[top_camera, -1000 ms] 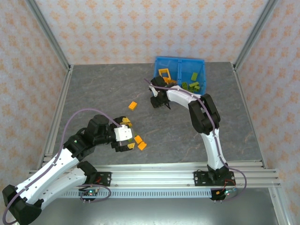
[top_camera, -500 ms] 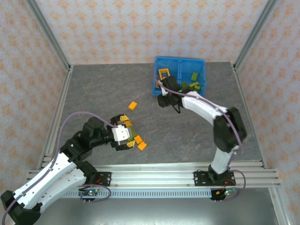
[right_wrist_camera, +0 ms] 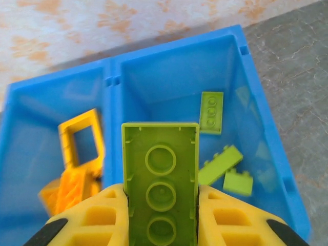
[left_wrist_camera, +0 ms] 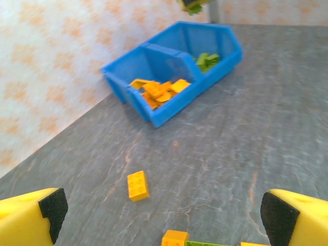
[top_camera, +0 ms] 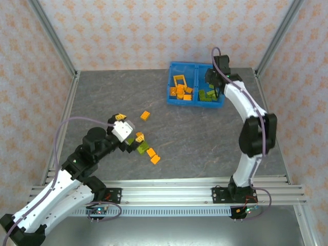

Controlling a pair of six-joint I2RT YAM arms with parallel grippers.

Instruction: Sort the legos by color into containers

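My right gripper is shut on a lime green lego, held upright with its hollow underside facing the camera. It hangs over the right container of the blue bin, where several green legos lie. The left container holds orange legos and the orange-yellow frame piece. My left gripper is open and empty above the table. Just in front of it lie an orange lego and a small cluster of orange and green legos.
A single orange lego lies on the grey table between the cluster and the bin. Metal frame posts and patterned walls ring the table. The right arm arches along the right side.
My right gripper has swung from the bin's front left corner to above the right container, carrying the green lego. My left gripper has pulled back up and left from the cluster.
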